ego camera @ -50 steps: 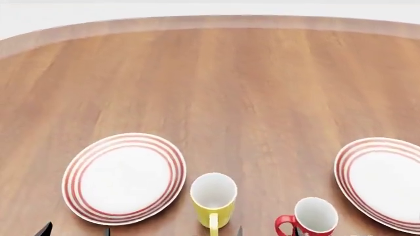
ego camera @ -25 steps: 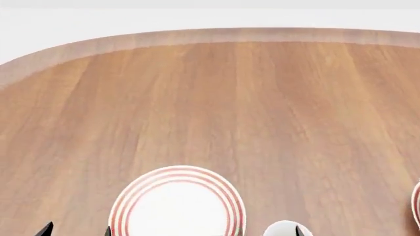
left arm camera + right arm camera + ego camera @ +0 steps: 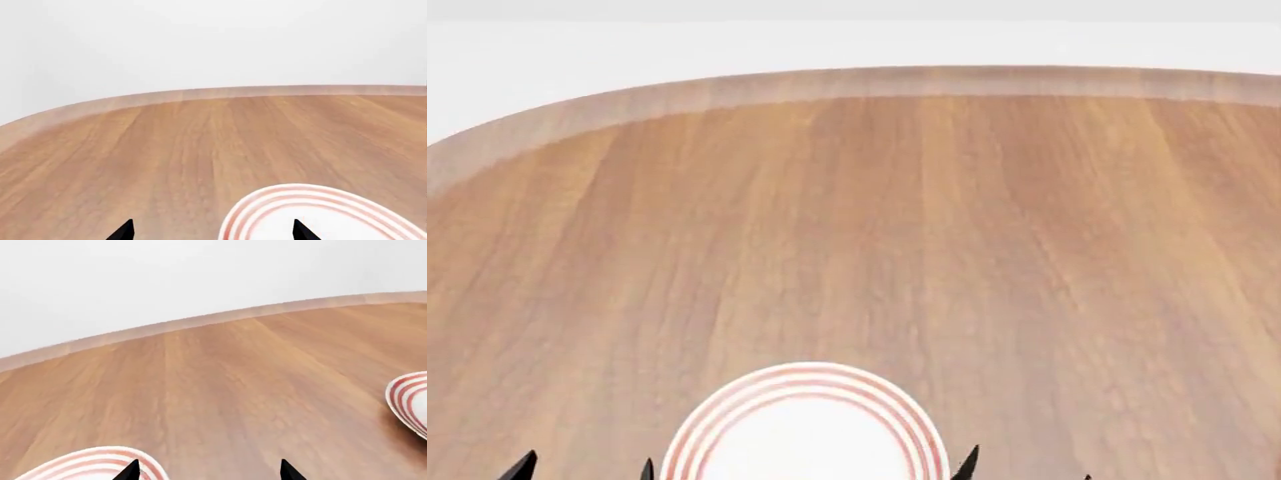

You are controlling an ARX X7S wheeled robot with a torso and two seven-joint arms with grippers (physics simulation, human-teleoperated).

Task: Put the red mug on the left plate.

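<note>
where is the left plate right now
In the head view the left plate sits at the bottom edge, slightly left of centre on the wooden table, between the two grippers' tips.

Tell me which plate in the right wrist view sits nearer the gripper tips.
The striped plate touching the gripper's fingertip at frame bottom; the other plate lies apart at the edge.

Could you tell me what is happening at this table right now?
Nothing is being handled yet. The left tool and right tool both hang open over the wooden table, holding nothing. The head view shows only the red-striped left plate; the red mug is out of every view. A second plate shows in the right wrist view.
</note>
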